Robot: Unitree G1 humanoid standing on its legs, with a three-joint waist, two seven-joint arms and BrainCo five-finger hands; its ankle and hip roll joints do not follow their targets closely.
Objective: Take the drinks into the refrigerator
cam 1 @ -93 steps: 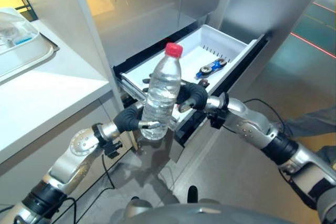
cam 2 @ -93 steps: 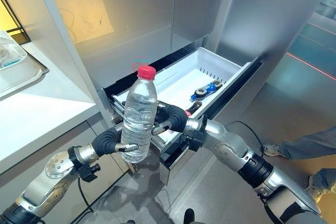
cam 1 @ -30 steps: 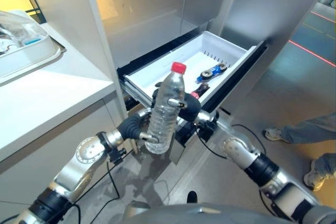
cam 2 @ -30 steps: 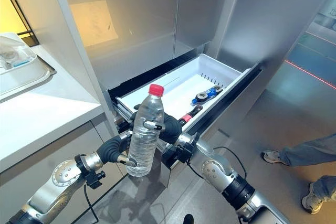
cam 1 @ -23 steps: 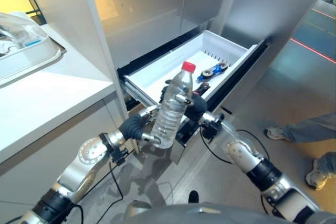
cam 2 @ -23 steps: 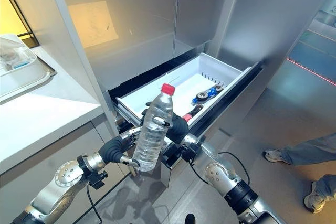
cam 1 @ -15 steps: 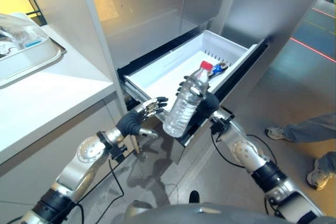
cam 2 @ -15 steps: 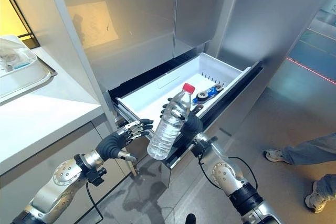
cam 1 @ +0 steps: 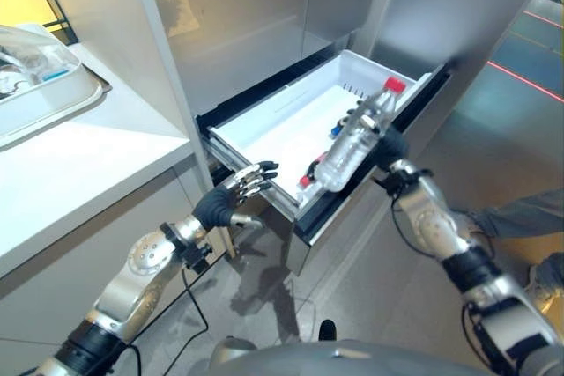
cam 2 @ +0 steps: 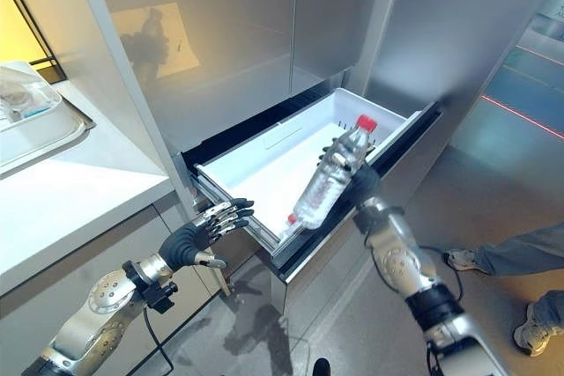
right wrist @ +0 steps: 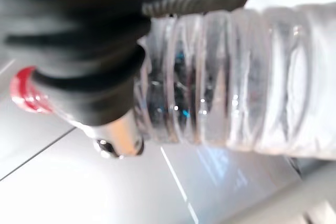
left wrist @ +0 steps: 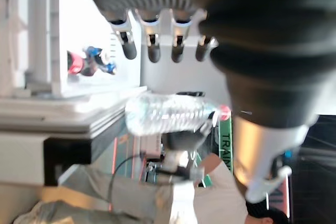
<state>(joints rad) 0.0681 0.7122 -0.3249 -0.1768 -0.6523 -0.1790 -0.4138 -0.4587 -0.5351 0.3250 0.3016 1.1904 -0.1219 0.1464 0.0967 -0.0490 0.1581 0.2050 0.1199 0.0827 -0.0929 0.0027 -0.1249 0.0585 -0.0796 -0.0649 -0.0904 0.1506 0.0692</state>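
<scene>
A clear water bottle [cam 1: 352,136] with a red cap [cam 1: 394,85] hangs tilted over the front right part of the open white drawer [cam 1: 264,116] of the steel refrigerator. My right hand [cam 1: 389,143] is shut on its upper half; the right wrist view shows the ribbed bottle [right wrist: 236,98] held close. My left hand [cam 1: 233,197] is open with fingers spread, empty, beside the drawer's front left corner. Inside the drawer lies a red-capped item [cam 1: 306,177], partly hidden behind the bottle. The left wrist view shows the bottle [left wrist: 168,114] past my fingers [left wrist: 152,48].
A white counter [cam 1: 79,165] with a lidded tray [cam 1: 35,68] stands at the left. The closed steel refrigerator doors [cam 1: 264,6] rise above the drawer. A person's legs and shoes [cam 2: 520,248] are on the floor at the right.
My right hand has carried the bottle to the right and further over the drawer, tilting it more. The left hand, which let go earlier, stays open near the drawer's corner.
</scene>
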